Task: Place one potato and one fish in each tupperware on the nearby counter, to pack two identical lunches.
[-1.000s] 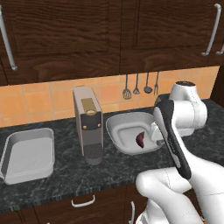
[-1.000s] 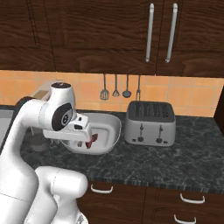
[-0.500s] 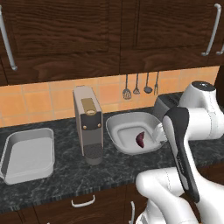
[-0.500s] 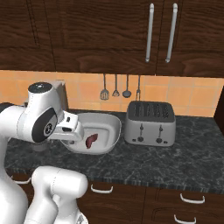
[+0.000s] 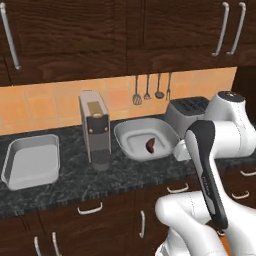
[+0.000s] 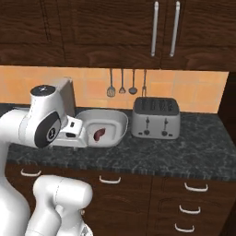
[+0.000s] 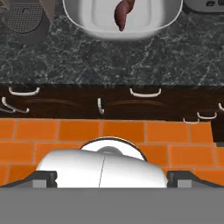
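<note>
Where arm crosses, toaster (image 5: 186,111) partly hidden.

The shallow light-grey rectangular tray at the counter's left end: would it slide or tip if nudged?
The shallow light-grey rectangular tray looks empty and thin-walled, so probably light and apt to slide on the dark marbled stone counter. Its wide flat base makes tipping unlikely.

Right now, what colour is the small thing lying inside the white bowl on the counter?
Dark reddish-brown. The small thing shows best in the hand view, inside the bowl.
</note>
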Controlling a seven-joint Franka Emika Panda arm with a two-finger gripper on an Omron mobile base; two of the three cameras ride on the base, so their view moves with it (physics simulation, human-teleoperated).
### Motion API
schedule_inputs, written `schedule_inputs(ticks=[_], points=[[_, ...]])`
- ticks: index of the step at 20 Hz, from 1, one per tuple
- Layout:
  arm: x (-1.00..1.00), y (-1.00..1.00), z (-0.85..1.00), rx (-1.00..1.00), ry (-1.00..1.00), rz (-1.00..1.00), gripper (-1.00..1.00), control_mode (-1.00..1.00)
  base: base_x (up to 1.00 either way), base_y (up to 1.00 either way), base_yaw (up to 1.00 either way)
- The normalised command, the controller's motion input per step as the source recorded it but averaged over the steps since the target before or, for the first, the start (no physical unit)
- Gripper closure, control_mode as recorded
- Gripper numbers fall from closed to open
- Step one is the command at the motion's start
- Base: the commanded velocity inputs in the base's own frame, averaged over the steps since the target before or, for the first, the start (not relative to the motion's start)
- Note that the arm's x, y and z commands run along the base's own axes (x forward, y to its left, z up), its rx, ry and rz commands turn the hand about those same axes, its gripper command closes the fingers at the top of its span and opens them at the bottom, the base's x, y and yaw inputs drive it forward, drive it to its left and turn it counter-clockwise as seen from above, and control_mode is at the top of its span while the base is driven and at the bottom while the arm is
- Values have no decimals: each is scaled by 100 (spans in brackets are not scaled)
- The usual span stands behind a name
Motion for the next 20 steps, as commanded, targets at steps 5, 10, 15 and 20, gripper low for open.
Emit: schedule_inputs(ticks=[5, 10, 15, 20], points=[[0, 0, 0, 0, 0, 0, -100, 100, -66, -42, -24], [0, 0, 0, 0, 0, 0, -100, 100, -18, -78, -49], [0, 0, 0, 0, 0, 0, -100, 100, 25, -92, -52], [0, 0, 0, 0, 0, 0, -100, 100, 34, -100, -44]])
